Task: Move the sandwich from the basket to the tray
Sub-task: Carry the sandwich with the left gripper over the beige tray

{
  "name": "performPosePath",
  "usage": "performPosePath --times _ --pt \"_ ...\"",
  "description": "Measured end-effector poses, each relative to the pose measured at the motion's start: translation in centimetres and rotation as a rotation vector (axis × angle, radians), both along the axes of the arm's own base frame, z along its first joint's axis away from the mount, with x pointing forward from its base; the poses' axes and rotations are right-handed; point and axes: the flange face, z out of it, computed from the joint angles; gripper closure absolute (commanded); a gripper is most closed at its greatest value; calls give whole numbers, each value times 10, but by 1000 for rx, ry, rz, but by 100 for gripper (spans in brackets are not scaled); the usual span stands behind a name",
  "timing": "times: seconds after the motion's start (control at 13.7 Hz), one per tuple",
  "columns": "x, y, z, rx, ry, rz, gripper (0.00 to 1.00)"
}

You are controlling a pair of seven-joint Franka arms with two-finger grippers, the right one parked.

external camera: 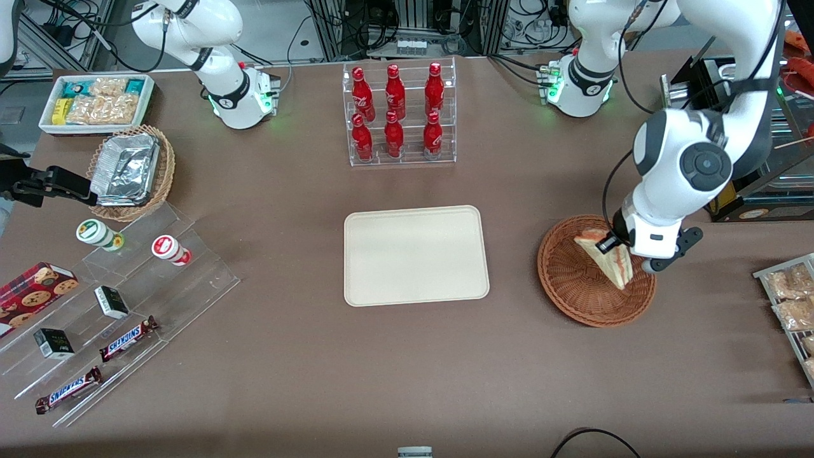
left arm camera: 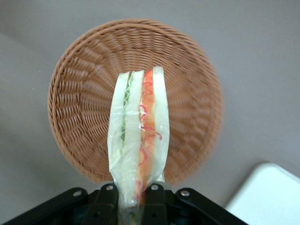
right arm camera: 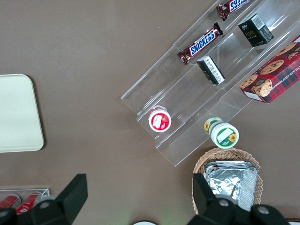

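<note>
above the basket [external camera: 575, 280], the end effector [external camera: 612, 243] hangs clenched on the sandwich's [external camera: 607, 257] upper end.

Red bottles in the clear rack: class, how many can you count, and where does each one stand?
6. Three red bottles stand on the rack's upper step, three on its lower step, farther from the camera than the tray. None looks hidden.

even bright overhead light, soft shadows; wrist view slightly blurred w/ motion.
</note>
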Motion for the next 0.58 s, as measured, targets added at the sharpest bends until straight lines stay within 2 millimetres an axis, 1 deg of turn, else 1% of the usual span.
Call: performPosePath --times 0.07,0.15,0.22,0.29,0.36,0.44,0.58 --pt "0 -28 24 -3 -2 -25 100" --pt "-3 -58 41 -11 -12 -40 100" --pt "-7 -87 52 -24 -25 -56 100" --pt "-11 -118 56 -40 -31 -82 100" --pt "-17 -145 54 -56 -26 -115 100" --pt "-21 -171 48 -70 -19 -153 100" --pt "-28 -216 33 -82 -10 -230 100"
